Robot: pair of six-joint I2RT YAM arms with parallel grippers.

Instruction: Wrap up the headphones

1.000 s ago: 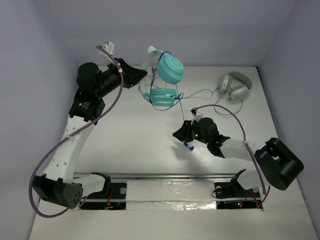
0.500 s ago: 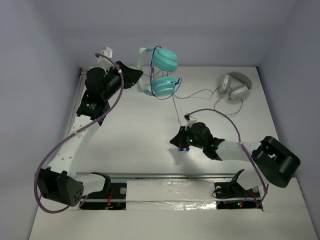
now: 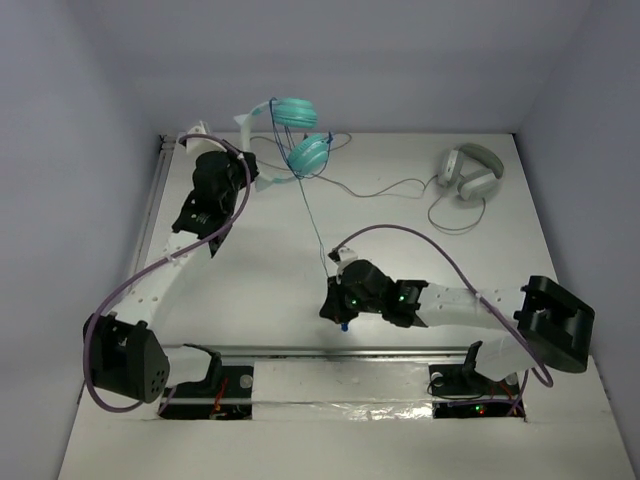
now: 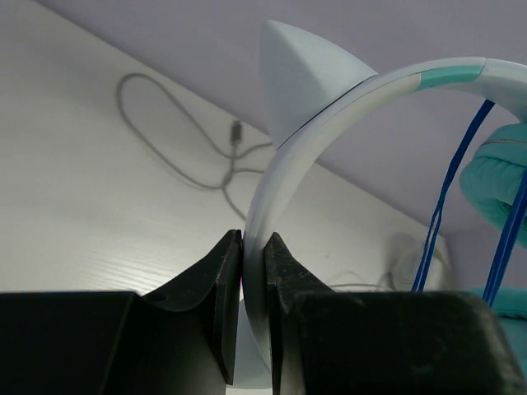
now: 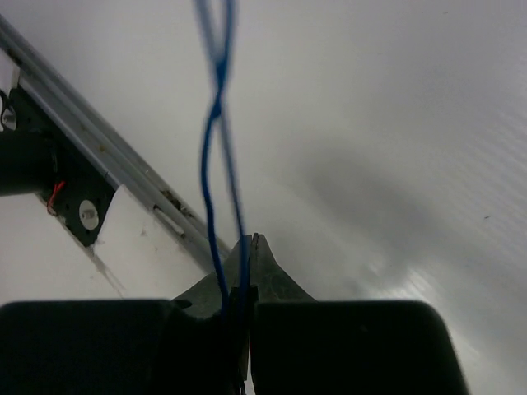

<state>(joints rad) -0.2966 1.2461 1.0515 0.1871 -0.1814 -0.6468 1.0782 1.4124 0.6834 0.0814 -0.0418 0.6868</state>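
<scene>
Teal headphones (image 3: 297, 135) aloft over far-left of table (image 3: 250, 290), left gripper (image 4: 251, 251) clamped on headband (image 4: 284, 164). Right gripper (image 5: 249, 247) pinched shut on blue cable (image 5: 212, 123); line taut between 2 arms. Step, judged: mid-wrap. Next: loop cable round headband, holding tension.

Teal headphones (image 3: 297, 130) hang in air far-left w/ pale headband; thin blue cable (image 3: 313, 215) runs, apparently taut, toward centre-front.
</scene>
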